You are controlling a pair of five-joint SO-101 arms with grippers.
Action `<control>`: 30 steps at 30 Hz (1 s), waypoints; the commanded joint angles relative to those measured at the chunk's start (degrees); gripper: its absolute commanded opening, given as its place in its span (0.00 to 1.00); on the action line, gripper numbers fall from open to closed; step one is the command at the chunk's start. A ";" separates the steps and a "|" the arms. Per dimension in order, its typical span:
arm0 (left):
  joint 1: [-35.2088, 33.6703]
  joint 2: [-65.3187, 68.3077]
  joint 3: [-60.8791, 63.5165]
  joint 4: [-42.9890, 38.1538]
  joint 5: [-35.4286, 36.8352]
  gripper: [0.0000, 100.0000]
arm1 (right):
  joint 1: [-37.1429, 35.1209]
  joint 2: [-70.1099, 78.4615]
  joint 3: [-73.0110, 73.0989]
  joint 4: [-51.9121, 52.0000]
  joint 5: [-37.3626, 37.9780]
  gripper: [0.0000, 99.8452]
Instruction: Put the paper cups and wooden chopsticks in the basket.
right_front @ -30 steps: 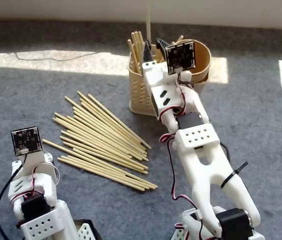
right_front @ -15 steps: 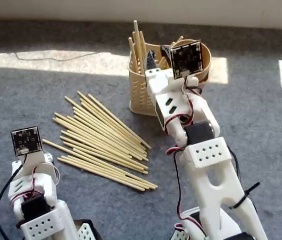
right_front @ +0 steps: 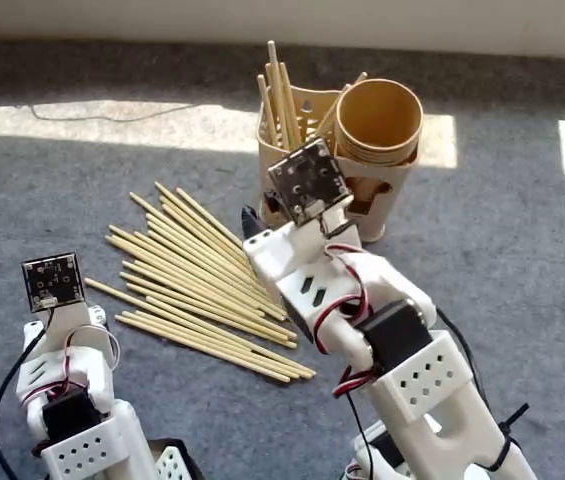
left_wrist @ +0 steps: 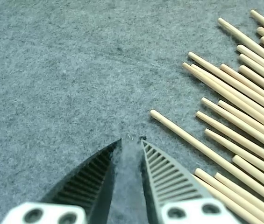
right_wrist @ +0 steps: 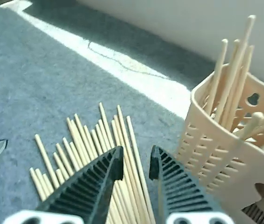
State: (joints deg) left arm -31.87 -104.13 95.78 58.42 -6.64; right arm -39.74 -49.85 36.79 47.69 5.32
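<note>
**Loose sticks lie beside the right gripper, running lengthwise between its jaws**

The loose chopsticks (right_front: 202, 290) are spread in a flat fan on the grey mat (right_front: 82, 200). From above, their long axis slants from the far left down toward the near right. The pile sits between the two arms, with its far end close to the basket (right_front: 284, 195).

The right gripper (right_wrist: 135, 163) hangs between the pile and the basket, its jaws a little apart with nothing between them. Through its own camera the sticks run away from it, roughly in line with the gap. To my eye, closing would squeeze across a stick's width rather than along its length. That is the grip you would want, though several sticks lie touching side by side there.

The left gripper (left_wrist: 131, 140) is low over bare mat just beside the sticks' other ends. Its jaws are also slightly parted and empty, and the nearest stick lies off to one side of them rather than between.

I'd judge the right arm the better placed: it is beside the pile and nearer the basket. The basket already holds upright sticks (right_front: 280, 85) and the stacked paper cups (right_front: 379, 120).
</note>
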 commanded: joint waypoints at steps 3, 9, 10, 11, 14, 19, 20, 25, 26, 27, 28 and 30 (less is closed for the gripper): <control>-4.53 -0.48 -0.22 -3.25 -0.26 0.07 | -8.13 -1.45 -0.31 6.55 0.00 0.10; -6.02 -0.48 -0.31 -3.96 -0.09 0.07 | -17.36 5.49 4.26 7.43 0.00 0.10; -6.02 -0.48 -0.31 -3.96 -0.09 0.07 | -18.42 7.16 5.14 5.93 0.00 0.10; -6.02 -0.48 -0.31 -3.96 -0.09 0.07 | -19.30 8.66 6.20 4.35 -0.09 0.10; -6.02 -0.48 -0.31 -3.96 -0.09 0.07 | -21.05 12.97 9.71 -2.42 -0.09 0.10; -5.76 -0.48 -0.31 -3.96 -0.09 0.07 | -21.41 20.88 13.32 -10.42 2.02 0.10; -5.76 -0.48 -0.31 -3.96 -0.09 0.07 | -21.41 22.81 13.32 -10.51 3.43 0.10; -5.67 -0.48 -0.31 -3.96 -0.09 0.07 | -22.20 31.16 11.65 -12.26 5.10 0.10; -5.58 -0.48 -0.31 -3.96 -0.09 0.07 | -22.55 32.84 11.03 -12.44 5.10 0.10; -5.58 -0.48 -0.31 -3.96 -0.09 0.07 | -22.90 34.15 10.42 -12.62 5.10 0.10; -5.58 -0.48 -0.31 -3.96 -0.09 0.07 | -22.99 35.47 9.71 -12.62 5.10 0.10; -5.58 -0.48 -0.31 -3.96 -0.09 0.07 | -22.99 37.32 8.31 -12.62 5.10 0.10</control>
State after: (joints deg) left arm -37.05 -104.13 95.78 55.60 -6.64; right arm -61.98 -13.54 48.92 36.62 9.54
